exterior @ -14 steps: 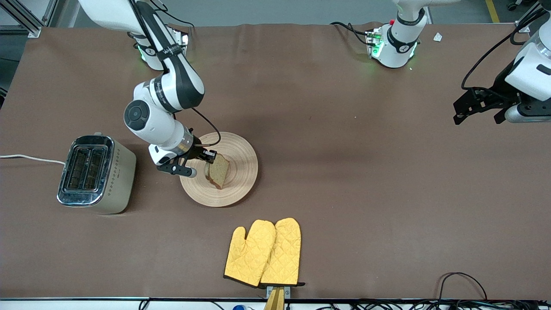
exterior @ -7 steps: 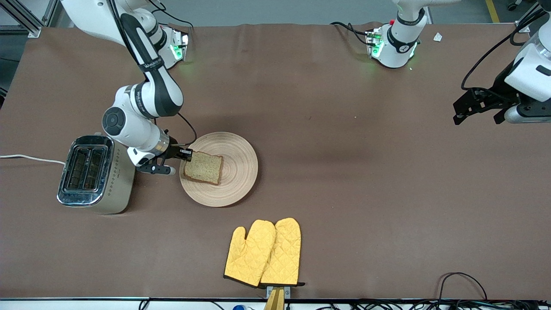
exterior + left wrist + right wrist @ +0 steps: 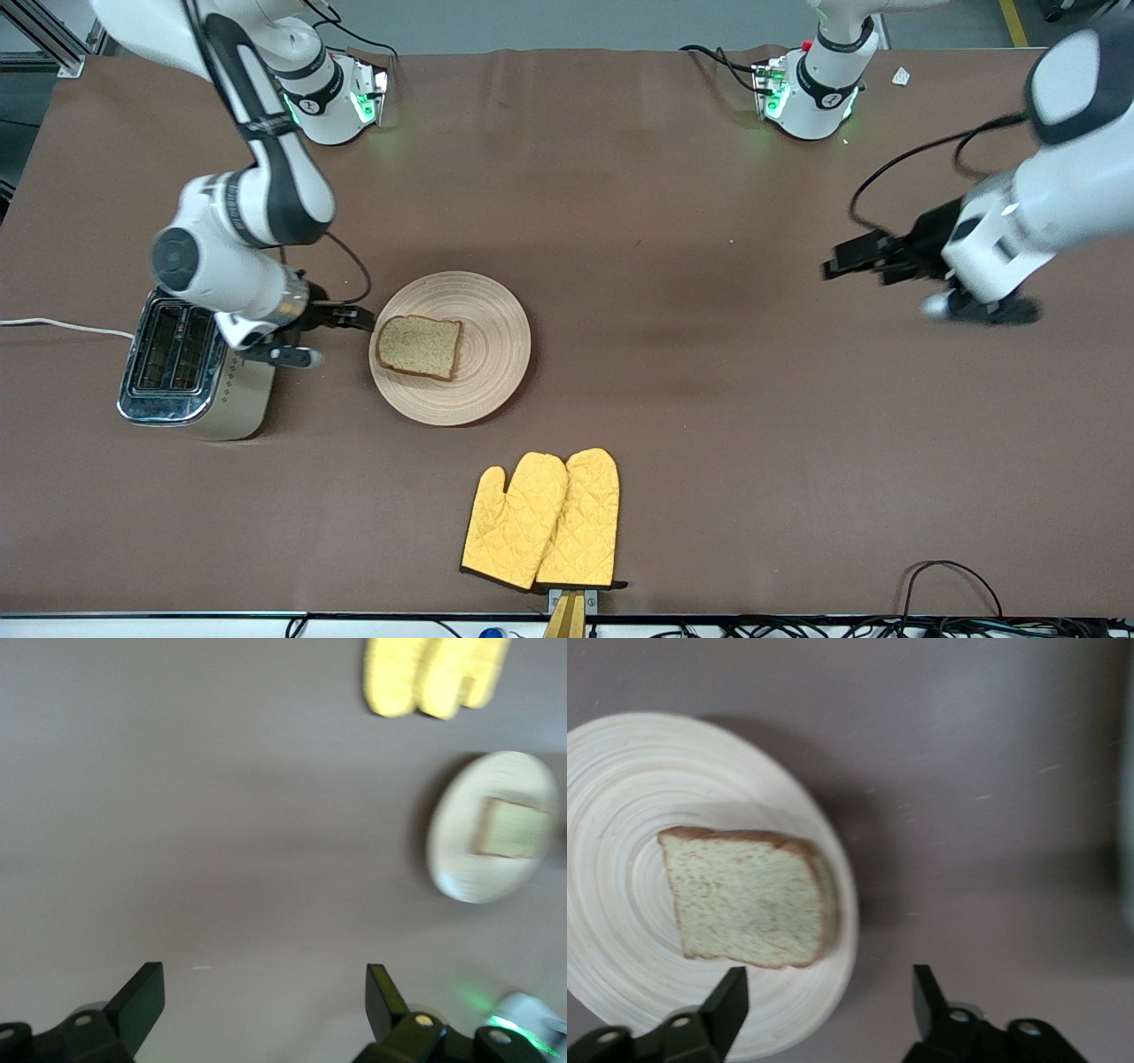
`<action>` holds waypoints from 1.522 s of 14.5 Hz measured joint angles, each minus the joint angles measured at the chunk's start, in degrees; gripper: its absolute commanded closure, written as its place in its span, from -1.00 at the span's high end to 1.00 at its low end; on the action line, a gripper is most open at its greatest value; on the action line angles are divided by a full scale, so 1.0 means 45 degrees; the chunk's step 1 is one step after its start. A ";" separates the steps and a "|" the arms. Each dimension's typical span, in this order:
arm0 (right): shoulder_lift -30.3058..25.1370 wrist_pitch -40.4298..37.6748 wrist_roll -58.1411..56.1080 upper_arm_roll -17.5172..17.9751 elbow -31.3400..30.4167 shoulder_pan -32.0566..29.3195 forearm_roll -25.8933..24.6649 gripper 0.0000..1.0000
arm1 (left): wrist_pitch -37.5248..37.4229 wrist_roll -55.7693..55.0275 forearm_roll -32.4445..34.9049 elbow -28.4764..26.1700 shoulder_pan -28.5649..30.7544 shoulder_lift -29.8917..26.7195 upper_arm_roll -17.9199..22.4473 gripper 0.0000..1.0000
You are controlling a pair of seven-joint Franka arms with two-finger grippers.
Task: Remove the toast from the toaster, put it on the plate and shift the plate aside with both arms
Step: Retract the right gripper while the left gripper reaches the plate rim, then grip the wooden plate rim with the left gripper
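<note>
Oven mitts: two yellow quilted mitts lying side by side at the lower middle of the front view, nearest the front camera; in the left wrist view they show blurred at the upper edge, partly cut off.

Plate: round, light beige, ringed with concentric grooves, on the brown table left of centre in the front view; it holds the toast and nothing else. In the right wrist view its edge is cut off by the frame.

Toast: one roughly square slice, light brown and speckled with a darker crust, lying flat on the plate, on the half toward the right arm's end. Also seen in the right wrist view and, small and blurred, in the left wrist view.

Toaster: silver two-slot toaster at the middle left of the front view, partly covered by the right arm; what its slots hold is hard to make out.

Right gripper: between toaster and plate, clear of the toast; fingers spread wide with nothing between them.

Left gripper: over bare table at the middle right of the front view, motion-blurred; fingers wide apart and holding nothing.
</note>
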 measured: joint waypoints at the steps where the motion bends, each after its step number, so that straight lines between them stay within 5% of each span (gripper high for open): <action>1: -0.0152 -0.1134 -0.0007 -0.0065 0.0928 -0.0337 -0.0660 1.00 | 0.0563 0.0046 -0.0767 -0.0006 -0.0215 0.0859 -0.0120 1.00; 7: -0.1113 -0.5688 -0.0675 -0.0098 0.5700 -0.1935 -0.1700 1.00 | 0.6564 0.1797 -0.3748 0.0536 -0.2501 0.6050 -0.1895 1.00; 14: -0.2373 -0.7087 -0.2456 -0.0284 0.6243 -0.2354 -0.3511 1.00 | 1.0642 0.3179 -0.6216 0.3064 -0.5642 0.9820 -0.2240 0.95; 15: -0.2357 -0.7088 -0.2705 -0.0369 0.6243 -0.2516 -0.3513 1.00 | 1.0924 0.3180 -0.6261 0.3344 -0.5896 1.0109 -0.2240 0.58; 16: -0.2336 -0.7088 -0.2860 -0.0432 0.6242 -0.2653 -0.3513 1.00 | 1.1187 0.3180 -0.6354 0.3534 -0.6109 1.0331 -0.2243 -0.35; 18: -0.2295 -0.7087 -0.2956 -0.0469 0.6242 -0.2783 -0.3513 1.00 | 1.1495 0.3413 -0.6622 0.3724 -0.6422 1.0553 -0.2247 -0.99; 22: -0.2244 -0.7092 -0.3159 -0.0477 0.6241 -0.3162 -0.3450 1.00 | 1.1539 0.4110 -0.7403 0.3785 -0.6531 1.0575 -0.2236 -1.00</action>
